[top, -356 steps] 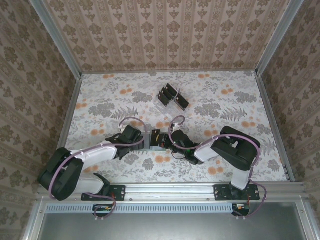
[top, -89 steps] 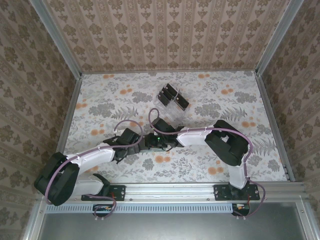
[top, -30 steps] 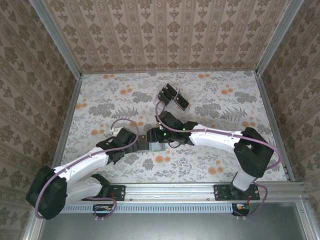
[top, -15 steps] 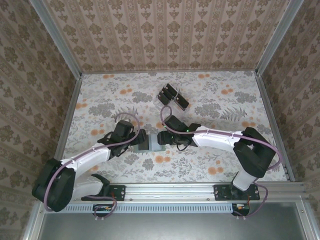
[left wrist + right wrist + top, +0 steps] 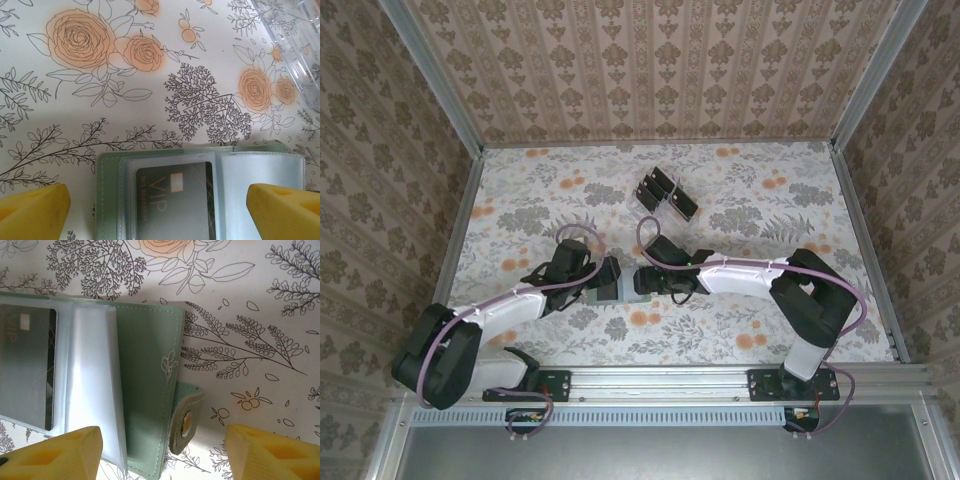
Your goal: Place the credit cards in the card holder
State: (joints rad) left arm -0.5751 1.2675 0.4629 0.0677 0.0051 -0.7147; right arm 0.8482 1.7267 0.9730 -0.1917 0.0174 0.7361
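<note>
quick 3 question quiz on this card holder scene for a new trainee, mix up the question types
1. True or false: the card holder lies shut, with its snap fastened, on the table.
2. Pick one: the dark card marked VIP is A) inside a clear sleeve of the holder, B) loose on the table, C) under the holder.
3. In a few words: how do the jaws of the left gripper and the right gripper stand, and what do they hold?

Key: 1 false, it lies open. 2 A. 3 both open over the holder, holding nothing.
</note>
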